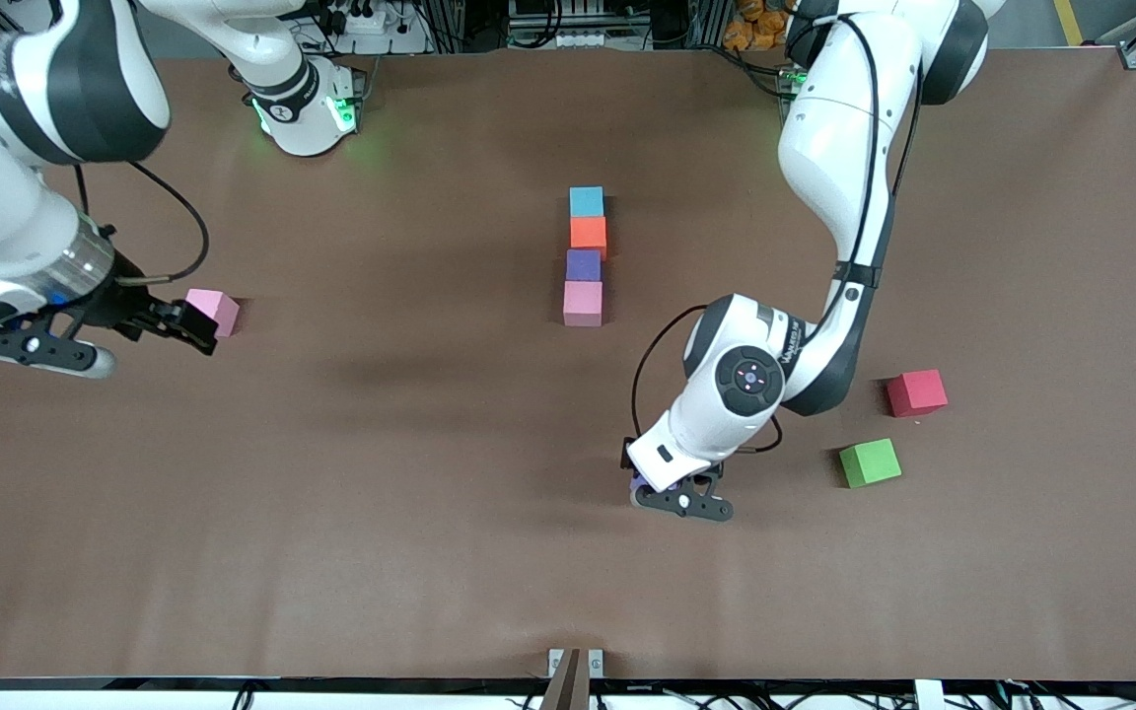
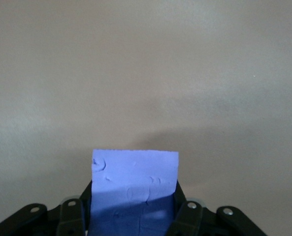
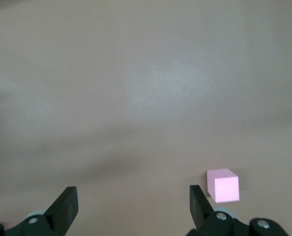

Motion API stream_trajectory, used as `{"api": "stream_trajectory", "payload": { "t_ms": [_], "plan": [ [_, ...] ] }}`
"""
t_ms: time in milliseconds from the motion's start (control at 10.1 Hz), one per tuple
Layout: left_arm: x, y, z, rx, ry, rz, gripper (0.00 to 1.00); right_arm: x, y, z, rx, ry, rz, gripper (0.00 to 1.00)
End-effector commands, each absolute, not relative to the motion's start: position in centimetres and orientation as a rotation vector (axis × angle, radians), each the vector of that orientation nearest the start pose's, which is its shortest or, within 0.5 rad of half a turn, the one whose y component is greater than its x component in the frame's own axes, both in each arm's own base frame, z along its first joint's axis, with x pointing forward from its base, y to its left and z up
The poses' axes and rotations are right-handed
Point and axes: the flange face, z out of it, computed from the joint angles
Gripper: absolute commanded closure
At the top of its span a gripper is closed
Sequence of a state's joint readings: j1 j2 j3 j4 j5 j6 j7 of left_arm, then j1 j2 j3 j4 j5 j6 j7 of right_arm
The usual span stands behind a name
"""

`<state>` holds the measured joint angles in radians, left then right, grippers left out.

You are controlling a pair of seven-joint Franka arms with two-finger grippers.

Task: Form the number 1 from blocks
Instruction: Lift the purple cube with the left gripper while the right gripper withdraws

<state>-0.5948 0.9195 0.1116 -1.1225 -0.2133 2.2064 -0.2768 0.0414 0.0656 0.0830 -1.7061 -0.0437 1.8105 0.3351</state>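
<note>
The left end effector (image 1: 678, 493) is low over the table (image 1: 430, 473), its fingers (image 2: 184, 216) closed in against the two sides of a purple block (image 2: 134, 191) — the left wrist view shows the block filling the gap between them, its upper face dented in a few spots. From the front view only a sliver of that purple block shows under the wrist, with bare brown surface all around it. Toward the robots' bases from this end effector stands a straight column of four blocks, each touching the next: the light blue block (image 1: 587, 201) nearest the bases, then the orange block (image 1: 589, 235), a second purple block (image 1: 584, 265), and a pale pink block (image 1: 583, 303) at the end closest to the front camera. Beside the left end effector, toward the left arm's end of the table, lie a green cube (image 1: 870, 462) and, a little farther from the front camera, a red cube (image 1: 917, 392). The right end effector (image 1: 174, 330) moves over the right arm's end of the table with its jaws spread wide and holding nothing — another pink block (image 3: 223, 185) sits just beside one of its fingers (image 3: 199, 204), apart from it.
</note>
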Motion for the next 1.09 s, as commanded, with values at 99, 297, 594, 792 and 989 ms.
{"api": "stream_trajectory", "payload": {
  "t_ms": [99,297,594,792,989],
  "plan": [
    [64.3,-42.6,29.1,-3.223,0.065,-0.129,1.00,58.0,5.9,58.5,-3.169,0.304,-0.085,0.00],
    [62.6,-44.4,28.4,-3.213,-0.006,-0.097,1.00,58.0,5.1,59.5,-3.168,0.250,-0.093,0.00],
    [60.2,-47.4,28.1,-3.222,-0.177,-0.049,1.00,58.0,3.5,61.2,-3.171,0.127,-0.112,0.00],
    [57.9,-49.6,26.8,-3.233,-0.257,0.040,1.00,57.9,2.7,62.1,-3.172,0.114,-0.111,0.00],
    [55.5,-51.0,24.9,-3.213,-0.304,0.121,1.00,57.8,1.7,61.9,-3.171,0.138,-0.098,0.00]
  ]
}}
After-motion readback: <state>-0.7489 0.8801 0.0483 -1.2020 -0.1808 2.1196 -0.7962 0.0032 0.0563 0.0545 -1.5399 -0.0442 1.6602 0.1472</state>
